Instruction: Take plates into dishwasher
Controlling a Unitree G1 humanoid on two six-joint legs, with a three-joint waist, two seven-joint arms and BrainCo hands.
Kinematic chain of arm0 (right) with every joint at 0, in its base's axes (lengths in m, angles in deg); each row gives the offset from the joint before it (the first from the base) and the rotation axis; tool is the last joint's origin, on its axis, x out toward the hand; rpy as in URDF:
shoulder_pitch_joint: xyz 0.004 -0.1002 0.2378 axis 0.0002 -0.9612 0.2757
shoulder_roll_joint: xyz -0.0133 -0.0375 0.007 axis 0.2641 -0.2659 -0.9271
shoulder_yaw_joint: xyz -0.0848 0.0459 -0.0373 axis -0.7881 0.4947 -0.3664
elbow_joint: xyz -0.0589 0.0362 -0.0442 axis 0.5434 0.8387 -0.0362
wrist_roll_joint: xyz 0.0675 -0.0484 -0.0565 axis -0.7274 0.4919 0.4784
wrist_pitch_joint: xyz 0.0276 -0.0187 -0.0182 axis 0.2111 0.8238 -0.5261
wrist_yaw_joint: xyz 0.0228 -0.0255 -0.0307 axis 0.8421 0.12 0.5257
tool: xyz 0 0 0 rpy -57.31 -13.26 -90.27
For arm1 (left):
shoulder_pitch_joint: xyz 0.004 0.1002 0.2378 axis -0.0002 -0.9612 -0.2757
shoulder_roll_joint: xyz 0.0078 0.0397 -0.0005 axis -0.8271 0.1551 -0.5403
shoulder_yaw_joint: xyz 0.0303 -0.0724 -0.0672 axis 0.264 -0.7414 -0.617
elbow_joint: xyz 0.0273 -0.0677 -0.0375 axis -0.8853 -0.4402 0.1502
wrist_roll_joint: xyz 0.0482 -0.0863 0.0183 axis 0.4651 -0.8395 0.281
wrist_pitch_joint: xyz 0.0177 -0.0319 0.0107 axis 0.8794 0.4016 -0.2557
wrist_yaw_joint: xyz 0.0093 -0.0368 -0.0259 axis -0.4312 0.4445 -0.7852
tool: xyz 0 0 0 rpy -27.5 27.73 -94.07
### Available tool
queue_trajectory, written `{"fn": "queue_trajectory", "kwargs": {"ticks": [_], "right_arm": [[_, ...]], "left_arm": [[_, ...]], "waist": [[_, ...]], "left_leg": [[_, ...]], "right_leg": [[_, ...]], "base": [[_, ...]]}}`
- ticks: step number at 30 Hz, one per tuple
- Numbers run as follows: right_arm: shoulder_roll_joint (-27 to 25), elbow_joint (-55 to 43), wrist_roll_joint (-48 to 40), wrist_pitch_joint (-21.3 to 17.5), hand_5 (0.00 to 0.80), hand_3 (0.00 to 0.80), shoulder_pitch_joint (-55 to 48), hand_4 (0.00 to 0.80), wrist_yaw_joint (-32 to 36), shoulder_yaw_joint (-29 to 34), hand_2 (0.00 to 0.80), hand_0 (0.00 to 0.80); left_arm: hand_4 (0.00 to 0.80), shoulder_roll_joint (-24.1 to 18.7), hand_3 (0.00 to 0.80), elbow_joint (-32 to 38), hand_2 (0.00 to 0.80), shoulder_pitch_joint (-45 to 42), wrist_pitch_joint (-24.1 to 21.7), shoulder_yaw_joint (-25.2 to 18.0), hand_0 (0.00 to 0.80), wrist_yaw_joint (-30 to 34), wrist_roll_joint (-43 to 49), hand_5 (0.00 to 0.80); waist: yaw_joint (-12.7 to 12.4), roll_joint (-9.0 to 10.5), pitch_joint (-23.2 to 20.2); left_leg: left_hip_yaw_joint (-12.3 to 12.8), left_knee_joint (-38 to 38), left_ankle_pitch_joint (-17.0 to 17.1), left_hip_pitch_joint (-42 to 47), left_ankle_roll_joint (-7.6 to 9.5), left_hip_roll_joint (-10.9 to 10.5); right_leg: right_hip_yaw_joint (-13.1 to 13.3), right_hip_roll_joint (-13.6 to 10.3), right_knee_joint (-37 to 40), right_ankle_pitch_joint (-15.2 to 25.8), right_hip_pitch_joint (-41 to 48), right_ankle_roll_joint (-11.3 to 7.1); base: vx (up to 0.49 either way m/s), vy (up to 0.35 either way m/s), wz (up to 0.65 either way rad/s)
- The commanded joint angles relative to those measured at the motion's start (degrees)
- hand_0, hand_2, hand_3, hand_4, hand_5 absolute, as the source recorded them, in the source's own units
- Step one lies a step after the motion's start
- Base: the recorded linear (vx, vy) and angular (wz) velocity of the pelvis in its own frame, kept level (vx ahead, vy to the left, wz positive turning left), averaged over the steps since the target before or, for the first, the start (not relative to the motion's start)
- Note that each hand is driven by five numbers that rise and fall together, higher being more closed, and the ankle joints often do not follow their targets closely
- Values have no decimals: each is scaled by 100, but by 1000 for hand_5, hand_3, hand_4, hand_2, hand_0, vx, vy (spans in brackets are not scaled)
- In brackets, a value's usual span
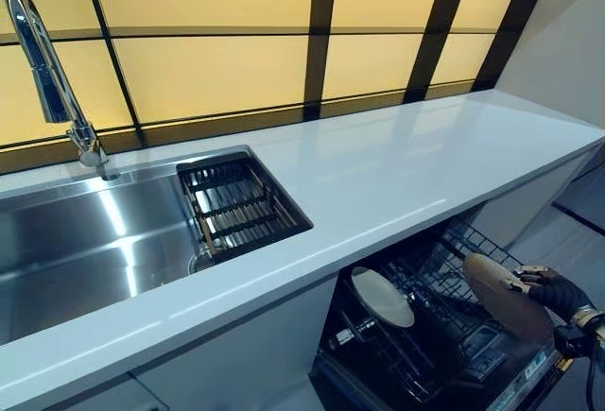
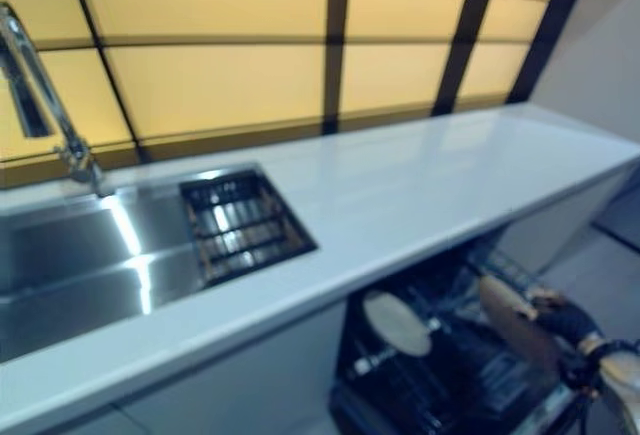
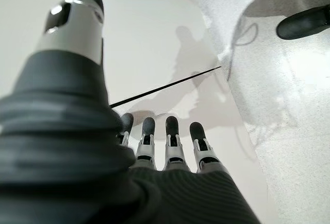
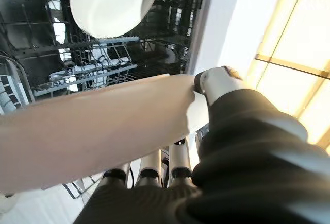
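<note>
My right hand (image 1: 553,290) holds a tan plate (image 1: 506,296) on edge over the open dishwasher rack (image 1: 425,326) below the counter. In the right wrist view the thumb (image 4: 219,82) presses on the top of that plate (image 4: 93,131) and the fingers (image 4: 149,171) curl beneath it. A white plate (image 1: 383,297) stands upright in the rack to the left of the held one; it also shows in the right wrist view (image 4: 113,2). My left hand (image 3: 170,141) appears only in its own wrist view, fingers straight and empty, hanging in front of a pale cabinet face.
A white countertop (image 1: 378,175) runs above the dishwasher. A steel sink (image 1: 85,241) with a dark wire basket (image 1: 236,208) and a tall tap (image 1: 47,71) lies at the left. A dark shoe (image 3: 304,22) shows on the floor.
</note>
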State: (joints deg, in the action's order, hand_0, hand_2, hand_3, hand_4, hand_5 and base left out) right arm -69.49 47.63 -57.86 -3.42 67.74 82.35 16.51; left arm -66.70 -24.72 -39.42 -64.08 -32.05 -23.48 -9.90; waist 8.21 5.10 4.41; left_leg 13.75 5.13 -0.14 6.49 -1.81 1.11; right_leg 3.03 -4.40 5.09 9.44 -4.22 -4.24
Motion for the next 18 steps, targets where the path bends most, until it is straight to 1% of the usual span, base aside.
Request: {"fn": "queue_trajectory", "kwargs": {"ticks": [1, 11, 17, 18], "right_arm": [[-38, 228, 218, -150, 800, 800, 845, 800, -72, -53, 800, 800], [-40, 662, 538, -44, 800, 800, 1338, 800, -211, -442, 800, 800], [-148, 945, 524, 63, 800, 800, 1880, 800, -457, -682, 800, 800], [-166, 1007, 470, 66, 800, 800, 1992, 800, -521, -700, 800, 800]], "left_arm": [[0, -290, 0, 214, 0, 472, -125, 17, 0, 30, 366, 0], [0, -362, 0, 369, 0, 514, -83, 108, 0, 51, 355, 0], [0, -499, 0, 596, 0, 624, -73, 126, 0, 96, 184, 0], [0, -514, 0, 707, 0, 630, -78, 121, 0, 92, 138, 0]], "waist": [[-220, 80, 210], [-358, 33, 327], [-482, -39, 570], [-526, -63, 643]], "left_leg": [[-631, -182, -93, -213, 265, -51], [-721, -214, -59, -293, 241, -28], [-815, -312, -17, -472, 212, 27], [-858, -346, -7, -527, 209, 35]], "right_leg": [[-284, 6, -398, -448, 326, -64], [-388, -3, -381, -452, 320, -62], [-431, 19, -473, -519, 224, -16], [-451, 42, -511, -550, 199, 15]], "base": [[-8, -43, 5], [-9, -59, 3], [-50, -104, 5], [-64, -104, 9]]}}
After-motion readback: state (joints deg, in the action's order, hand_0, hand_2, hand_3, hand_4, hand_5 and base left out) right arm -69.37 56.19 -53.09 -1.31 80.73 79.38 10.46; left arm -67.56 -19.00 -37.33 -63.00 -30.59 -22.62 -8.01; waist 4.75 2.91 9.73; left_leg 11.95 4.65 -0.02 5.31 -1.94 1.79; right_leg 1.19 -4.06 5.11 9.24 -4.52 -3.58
